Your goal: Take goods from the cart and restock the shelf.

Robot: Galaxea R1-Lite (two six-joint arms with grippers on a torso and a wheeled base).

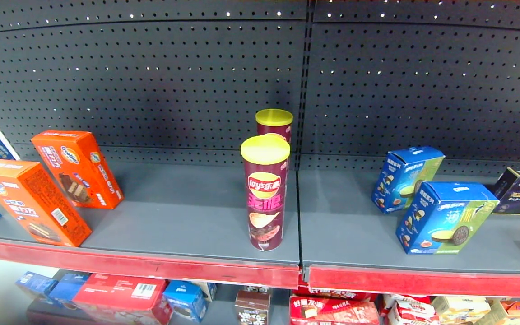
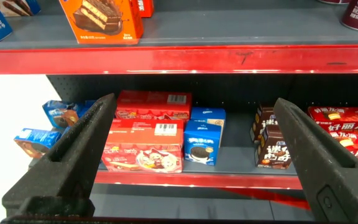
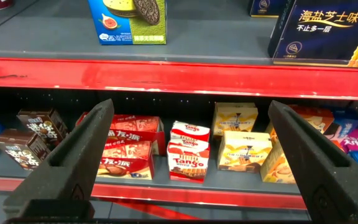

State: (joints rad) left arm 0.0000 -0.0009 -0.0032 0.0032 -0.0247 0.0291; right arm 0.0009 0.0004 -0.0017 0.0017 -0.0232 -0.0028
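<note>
Left gripper (image 2: 193,99): your fingers stand apart, holding nothing.
Right gripper (image 3: 191,104): spread too, empty.
Chip cans: two upright at the centre of the shelf (image 1: 188,212), front can (image 1: 264,194) near the edge, rear can (image 1: 274,123) just behind.
Orange boxes (image 1: 32,201): two, frame left.
Blue-green cookie boxes (image 1: 445,216): two, frame right.

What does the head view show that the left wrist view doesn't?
Head only: the pegboard wall, the cans' yellow lids and two blue-green boxes. Left wrist only: the open left gripper. Both: an orange box, the red shelf edge and red boxes on the level below.
</note>
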